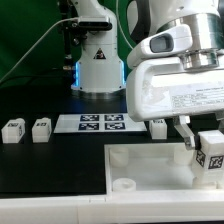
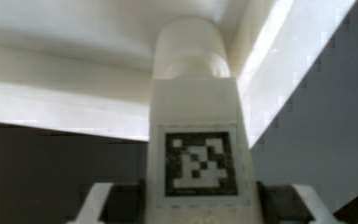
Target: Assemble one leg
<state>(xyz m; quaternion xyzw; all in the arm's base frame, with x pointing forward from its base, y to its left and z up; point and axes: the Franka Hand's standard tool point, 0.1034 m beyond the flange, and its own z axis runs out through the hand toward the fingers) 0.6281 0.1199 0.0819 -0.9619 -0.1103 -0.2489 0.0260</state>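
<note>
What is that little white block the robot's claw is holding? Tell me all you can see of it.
The leg is a small, elongated white block, plastic-looking, with a rounded far end and black-and-white square tags on at least two faces. The gripper clamps it from two sides at the tag end. It hangs over the panel, near the exterior view's right edge; whether its tip touches the panel is unclear.
</note>
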